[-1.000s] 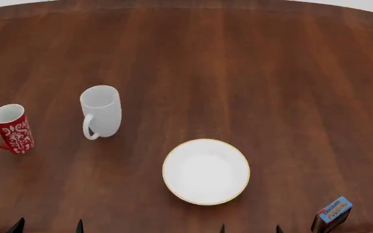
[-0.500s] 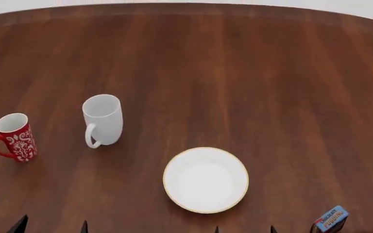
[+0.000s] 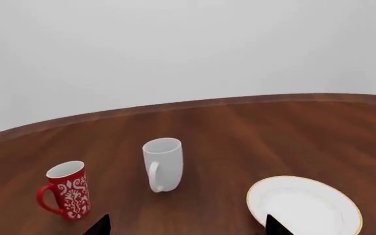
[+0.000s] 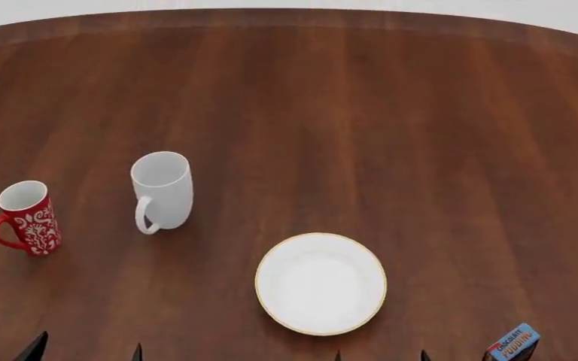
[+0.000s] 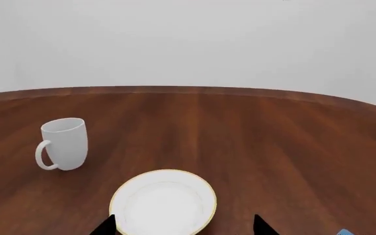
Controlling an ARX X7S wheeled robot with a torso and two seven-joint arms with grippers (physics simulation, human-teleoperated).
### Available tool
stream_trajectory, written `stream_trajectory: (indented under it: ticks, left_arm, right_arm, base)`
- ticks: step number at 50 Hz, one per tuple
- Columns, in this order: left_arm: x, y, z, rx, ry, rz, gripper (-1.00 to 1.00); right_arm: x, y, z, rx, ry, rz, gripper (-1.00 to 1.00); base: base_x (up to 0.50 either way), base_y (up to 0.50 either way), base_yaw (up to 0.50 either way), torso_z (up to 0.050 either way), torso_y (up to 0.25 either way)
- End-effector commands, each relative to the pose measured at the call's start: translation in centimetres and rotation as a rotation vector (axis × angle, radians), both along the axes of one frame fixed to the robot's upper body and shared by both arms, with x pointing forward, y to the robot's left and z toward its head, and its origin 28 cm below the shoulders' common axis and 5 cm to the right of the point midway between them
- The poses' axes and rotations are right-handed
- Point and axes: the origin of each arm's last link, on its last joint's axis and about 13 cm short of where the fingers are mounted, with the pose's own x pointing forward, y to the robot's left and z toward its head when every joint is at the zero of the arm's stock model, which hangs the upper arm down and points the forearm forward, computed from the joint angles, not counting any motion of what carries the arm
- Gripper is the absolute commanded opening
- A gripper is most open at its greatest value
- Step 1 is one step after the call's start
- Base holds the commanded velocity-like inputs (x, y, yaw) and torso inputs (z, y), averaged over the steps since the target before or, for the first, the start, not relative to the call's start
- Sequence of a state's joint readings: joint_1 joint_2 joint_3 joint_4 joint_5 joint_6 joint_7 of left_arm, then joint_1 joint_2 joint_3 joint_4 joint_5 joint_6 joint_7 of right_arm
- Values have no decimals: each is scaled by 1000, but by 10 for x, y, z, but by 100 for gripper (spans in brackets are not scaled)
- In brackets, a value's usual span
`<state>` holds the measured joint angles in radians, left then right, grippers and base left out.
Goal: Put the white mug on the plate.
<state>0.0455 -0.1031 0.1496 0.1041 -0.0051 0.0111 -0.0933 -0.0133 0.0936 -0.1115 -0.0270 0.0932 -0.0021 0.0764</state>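
Since a second ago the head view has tipped back: the white mug, the plate and the red mug all sit lower in it, more of the table's far edge shows, and the pudding box has slid toward the near right corner; nothing on the table has itself moved. The left gripper and right gripper show only as dark fingertip points at the near edge, each pair spread apart with nothing between them, low and well short of everything. The white mug stands upright, handle toward the robot, left of and beyond the plate, apart from it, with the red mug farther left.
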Motion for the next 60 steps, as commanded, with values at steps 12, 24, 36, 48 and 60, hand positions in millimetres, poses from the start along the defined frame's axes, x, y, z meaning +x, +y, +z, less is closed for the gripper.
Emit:
stream_trajectory:
  ticks: [12, 24, 36, 48, 60]
  left_arm:
    - [-1, 2, -1, -40, 48, 30, 100]
    - [-6, 2, -2, -48, 60, 26, 100]
    - [-7, 3, -2, -56, 67, 28, 100]
    - [-6, 3, -2, -63, 84, 22, 100]
    - [-8, 3, -1, -62, 85, 26, 100]
  right_arm:
    - [3, 2, 2, -11, 6, 19, 100]
    - [2, 3, 4, 5, 5, 19, 100]
    - [4, 3, 4, 19, 5, 18, 100]
    - [4, 3, 4, 7, 3, 24, 100]
    - [6, 2, 4, 27, 18, -1, 100]
  base:
    - [48, 500, 0, 0, 0]
    - [59, 500, 0, 0, 0]
    - [71, 500, 0, 0, 0]
    - [98, 500, 0, 0, 0]
    - [87, 415, 0, 0, 0]
